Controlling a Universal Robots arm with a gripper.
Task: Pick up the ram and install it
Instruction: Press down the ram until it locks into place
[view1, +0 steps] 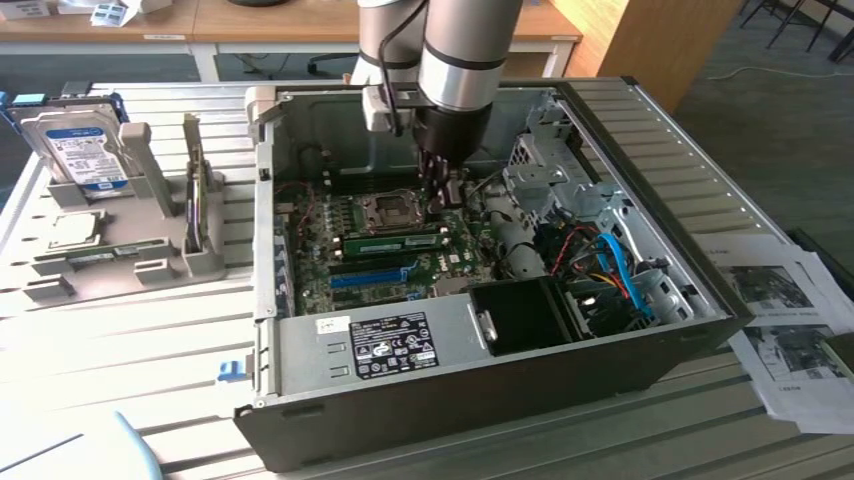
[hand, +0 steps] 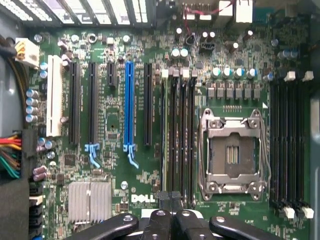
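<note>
Exterior view: black gripper (view1: 447, 190) pressed together, above silver CPU socket (view1: 395, 208); green ram stick (view1: 395, 243) seated in the motherboard just beside socket.

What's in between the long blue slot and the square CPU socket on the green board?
In the wrist view, a black expansion slot and a row of black memory slots lie between the blue slot and the CPU socket.
</note>
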